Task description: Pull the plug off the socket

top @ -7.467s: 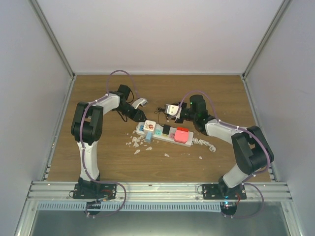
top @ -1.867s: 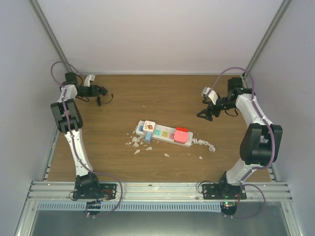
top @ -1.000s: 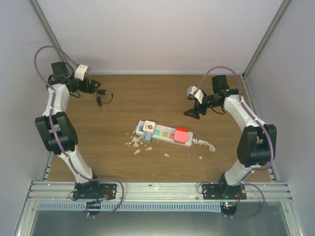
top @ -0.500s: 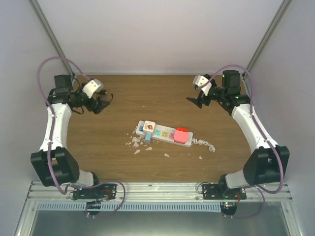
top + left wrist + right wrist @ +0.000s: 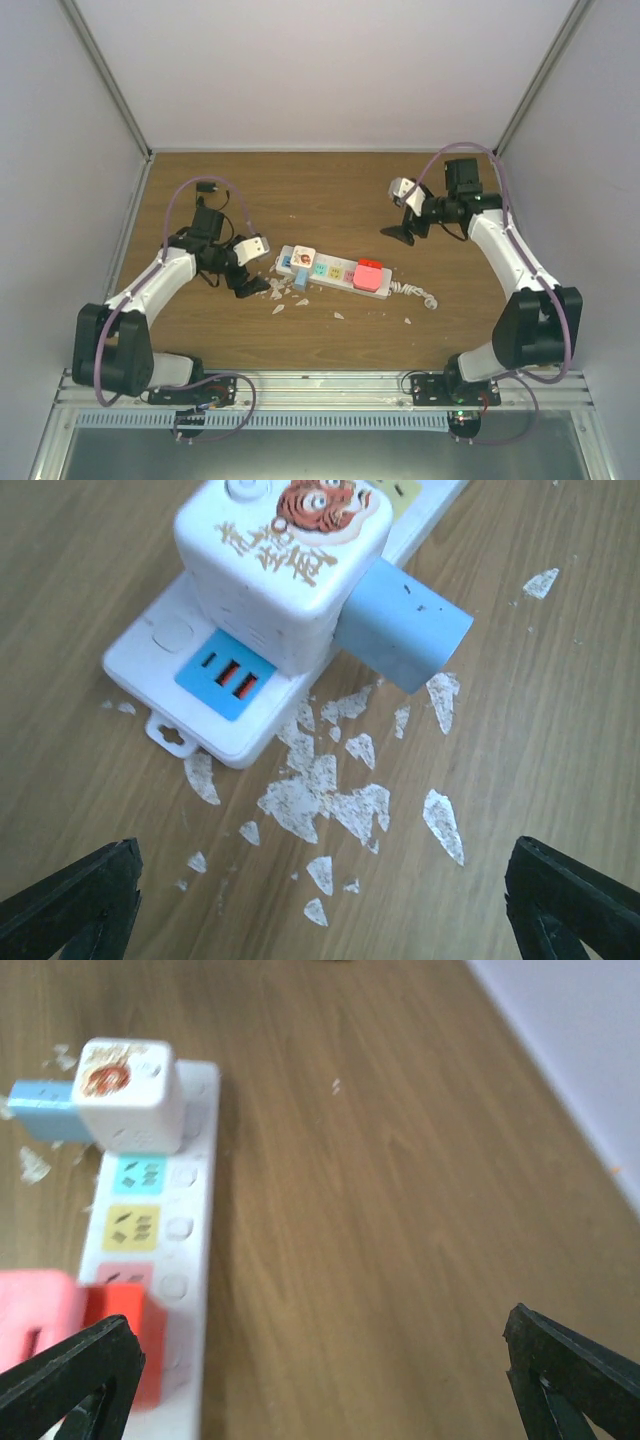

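The socket (image 5: 335, 272) is a long white strip lying mid-table with a coiled white cord (image 5: 418, 293) at its right end. A white cube plug with a tiger picture (image 5: 304, 256), a blue plug (image 5: 301, 279) and a red plug (image 5: 371, 275) sit in it. A small black plug (image 5: 207, 186) lies apart at the back left. My left gripper (image 5: 238, 284) is open just left of the socket's end (image 5: 215, 705), over white flakes (image 5: 320, 790). My right gripper (image 5: 402, 235) is open, above and behind the socket's right half (image 5: 185, 1290). Neither holds anything.
White flakes (image 5: 275, 293) are scattered in front of the socket's left end, and a few more (image 5: 340, 316) lie nearer the front. Grey walls close the table on the left, right and back. A metal rail (image 5: 320, 382) runs along the near edge.
My left arm has swung from the back left corner down to the socket's left end. My right gripper has risen a little, away from the socket. Both are now wide open.
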